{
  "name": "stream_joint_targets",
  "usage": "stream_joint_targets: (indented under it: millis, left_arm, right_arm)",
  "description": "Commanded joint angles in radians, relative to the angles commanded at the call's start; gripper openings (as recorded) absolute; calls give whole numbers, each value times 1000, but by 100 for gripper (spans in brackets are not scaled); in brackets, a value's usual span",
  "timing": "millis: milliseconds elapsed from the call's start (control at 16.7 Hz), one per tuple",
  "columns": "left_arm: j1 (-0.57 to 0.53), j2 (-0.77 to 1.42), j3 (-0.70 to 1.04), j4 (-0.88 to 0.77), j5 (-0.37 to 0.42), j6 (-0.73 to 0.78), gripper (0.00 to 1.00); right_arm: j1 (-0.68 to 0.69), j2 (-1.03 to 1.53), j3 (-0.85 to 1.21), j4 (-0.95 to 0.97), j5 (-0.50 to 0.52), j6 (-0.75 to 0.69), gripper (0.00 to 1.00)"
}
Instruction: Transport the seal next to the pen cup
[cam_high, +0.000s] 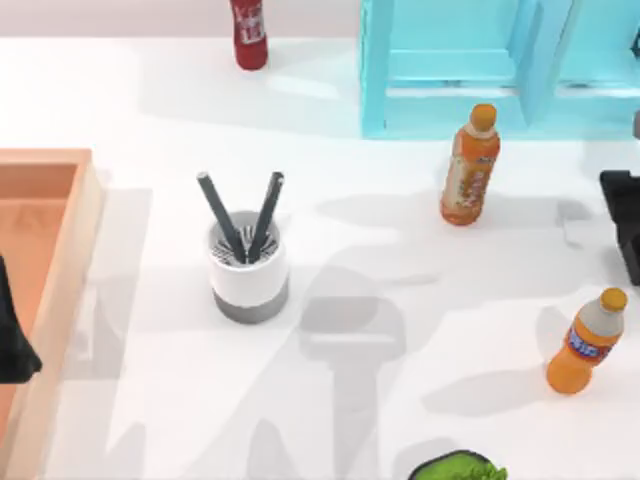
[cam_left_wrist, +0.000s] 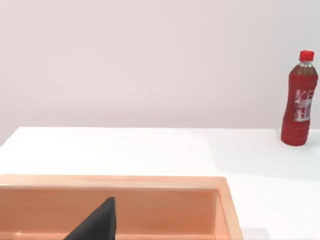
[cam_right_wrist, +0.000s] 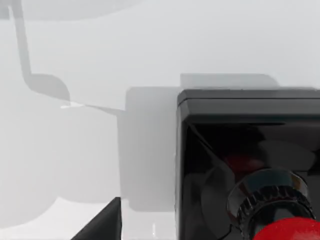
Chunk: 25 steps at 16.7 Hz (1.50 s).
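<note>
At the table's right edge (cam_high: 400, 300), seal (cam_high: 622, 220), well apart from pen cup (cam_high: 248, 265); jaws' state untellable.

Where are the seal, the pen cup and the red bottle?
seal (cam_right_wrist: 250, 165): right wrist view, on its black base.
pen cup (cam_high: 248, 272): top view, on its white wall.
red bottle (cam_left_wrist: 298, 107): left wrist view, on its label.

Three bottles (cam_high: 470, 165) (two orange, one red), one pen cup (cam_high: 248, 268), two pens (cam_high: 222, 216), one seal (cam_right_wrist: 250, 165).
</note>
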Motion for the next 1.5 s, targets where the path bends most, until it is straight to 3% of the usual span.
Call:
stream_joint_targets:
  millis: [660, 1260, 1500]
  left_arm:
    - [0, 0, 0, 0, 0, 0, 100]
    - [0, 0, 0, 0, 0, 0, 100]
    - [0, 0, 0, 0, 0, 0, 100]
  right_arm:
    - [0, 0, 0, 0, 0, 0, 2]
    - [2, -1, 3, -3, 0, 2, 0]
    - [64, 25, 117, -112, 0, 65, 0]
